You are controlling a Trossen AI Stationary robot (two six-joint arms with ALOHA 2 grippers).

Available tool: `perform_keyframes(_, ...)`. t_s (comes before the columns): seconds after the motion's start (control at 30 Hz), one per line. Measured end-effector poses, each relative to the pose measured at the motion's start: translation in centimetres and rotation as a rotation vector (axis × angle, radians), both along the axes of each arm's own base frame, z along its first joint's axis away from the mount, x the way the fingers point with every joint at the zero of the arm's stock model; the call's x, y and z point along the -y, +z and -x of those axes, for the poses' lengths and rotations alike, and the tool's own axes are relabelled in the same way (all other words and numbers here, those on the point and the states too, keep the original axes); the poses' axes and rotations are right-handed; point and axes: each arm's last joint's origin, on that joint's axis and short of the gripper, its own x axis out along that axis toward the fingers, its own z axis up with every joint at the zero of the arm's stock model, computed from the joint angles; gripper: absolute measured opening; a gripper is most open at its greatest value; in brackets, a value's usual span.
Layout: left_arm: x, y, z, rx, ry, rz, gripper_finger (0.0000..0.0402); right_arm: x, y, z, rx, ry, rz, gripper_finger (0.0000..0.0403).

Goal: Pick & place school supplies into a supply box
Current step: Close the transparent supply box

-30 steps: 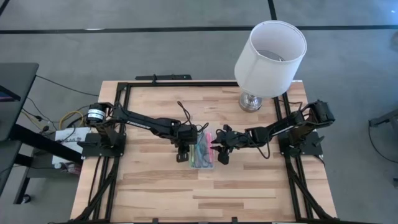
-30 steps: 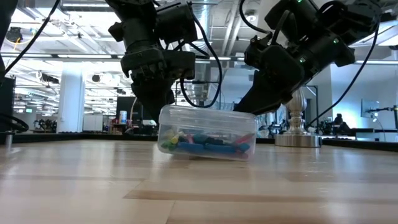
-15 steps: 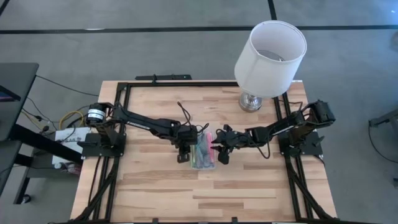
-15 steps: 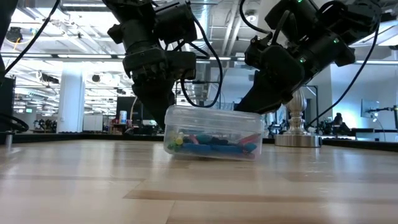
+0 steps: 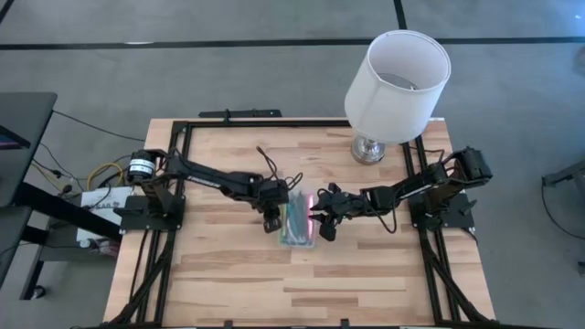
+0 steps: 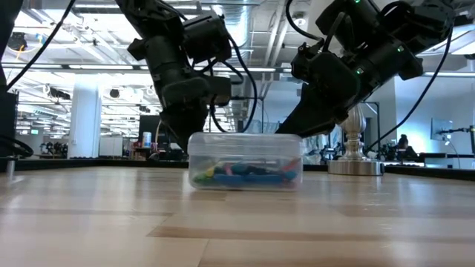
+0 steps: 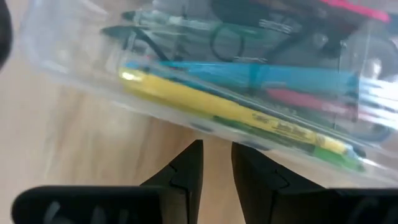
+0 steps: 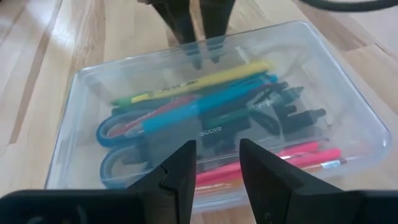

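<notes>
The clear supply box (image 5: 299, 225) lies flat on the table's middle between my two grippers. It holds the school supplies: a yellow pen (image 8: 199, 84), blue pens, a pink one (image 8: 292, 158) and blue-handled scissors (image 8: 121, 134). My left gripper (image 5: 271, 222) is part open and stands at the box's left long wall. It also shows in the right wrist view (image 8: 196, 25). My right gripper (image 5: 320, 221) is open, with its tips over the box's right long rim. My left gripper comes from the table's left, slanting down. Its part-open fingertips (image 7: 194, 152) stand against the box's left long wall (image 7: 208, 127), about midway along and low by the table. My right gripper comes from the table's right, slanting down. Its fingertips (image 8: 186, 152) lie over the right long rim (image 8: 217, 186); whether they touch it I cannot tell.
A lamp with a white shade (image 5: 397, 73) stands on its metal foot (image 5: 368, 149) at the table's far right, behind my right arm. Bare wood lies on the near half of the table (image 5: 292, 292). A black frame (image 5: 183, 128) borders the tabletop.
The box stood tilted with its left side raised. It slid a little toward the table's right edge, then came back and settled flat on the table. My left gripper has moved slightly toward the box and has tipped. My right gripper has kept still.
</notes>
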Motion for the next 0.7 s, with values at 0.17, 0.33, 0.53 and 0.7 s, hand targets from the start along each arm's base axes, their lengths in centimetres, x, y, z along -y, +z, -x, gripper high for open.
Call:
perform_keyframes(0.17,-0.7,0.0,0.0,0.005,0.037,0.000,0.0077,0.0,0.0,0.0,0.000,-0.001,-0.004,0.0117)
perform_keyframes(0.33,-0.6,0.1,-0.1,0.016,0.038,0.014,0.0077,0.0,0.0,0.0,-0.001,0.000,-0.006,0.0117)
perform_keyframes(0.53,-0.6,0.0,-0.2,0.022,0.027,0.037,0.0077,0.4,-0.9,-0.4,-0.018,-0.028,-0.045,0.0117)
perform_keyframes(0.7,-0.3,-1.8,-0.7,-0.011,0.018,0.117,0.0077,0.0,-1.4,-1.5,-0.005,-0.004,-0.059,0.0117)
